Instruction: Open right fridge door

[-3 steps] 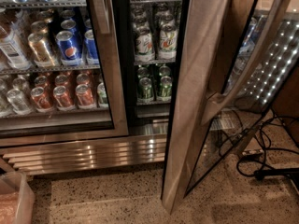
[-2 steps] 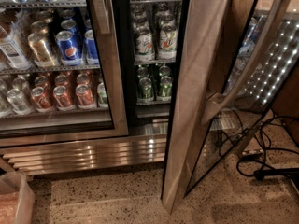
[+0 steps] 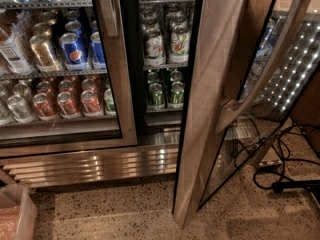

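The right fridge door (image 3: pixel 210 109) stands swung wide out toward me, its brushed-steel frame edge-on and its glass pane (image 3: pixel 250 134) angled to the right. Its long bowed steel handle (image 3: pixel 265 69) runs down the outer face. Behind it the open compartment shows shelves of green and white cans (image 3: pixel 165 89). The left door (image 3: pixel 60 64) is closed over blue Pepsi and orange cans. My gripper is not in view.
A ribbed steel kick grille (image 3: pixel 95 166) runs along the fridge base. Black cables (image 3: pixel 285 174) lie on the speckled floor at the right, beside a lit LED panel (image 3: pixel 295 74). A pale bin (image 3: pixel 15 214) sits at the bottom left.
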Controlling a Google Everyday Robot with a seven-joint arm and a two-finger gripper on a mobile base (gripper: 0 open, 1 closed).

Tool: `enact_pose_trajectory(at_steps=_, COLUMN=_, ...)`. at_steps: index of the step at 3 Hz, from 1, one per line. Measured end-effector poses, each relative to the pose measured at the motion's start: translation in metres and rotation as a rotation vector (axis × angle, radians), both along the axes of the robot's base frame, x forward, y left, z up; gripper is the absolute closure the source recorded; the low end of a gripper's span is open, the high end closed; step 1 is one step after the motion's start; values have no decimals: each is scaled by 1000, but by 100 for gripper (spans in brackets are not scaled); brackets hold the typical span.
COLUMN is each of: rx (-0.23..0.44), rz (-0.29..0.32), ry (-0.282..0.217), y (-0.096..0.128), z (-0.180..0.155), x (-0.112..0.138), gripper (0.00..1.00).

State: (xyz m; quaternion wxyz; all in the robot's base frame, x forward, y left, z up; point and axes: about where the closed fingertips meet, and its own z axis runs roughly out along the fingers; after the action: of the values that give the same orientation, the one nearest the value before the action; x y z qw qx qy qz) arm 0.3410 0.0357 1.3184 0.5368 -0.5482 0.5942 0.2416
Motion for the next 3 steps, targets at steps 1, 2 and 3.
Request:
enact_pose_trajectory(at_steps=1, rx=0, rz=0, ry=0, y=0, z=0, x=0, gripper=0)
enact_pose_trajectory(at_steps=2, rx=0, rz=0, ry=0, y=0, z=0, x=0, gripper=0)
enact_pose_trajectory(at_steps=3, rx=0, rz=0, ry=0, y=0, z=0, x=0, gripper=0)
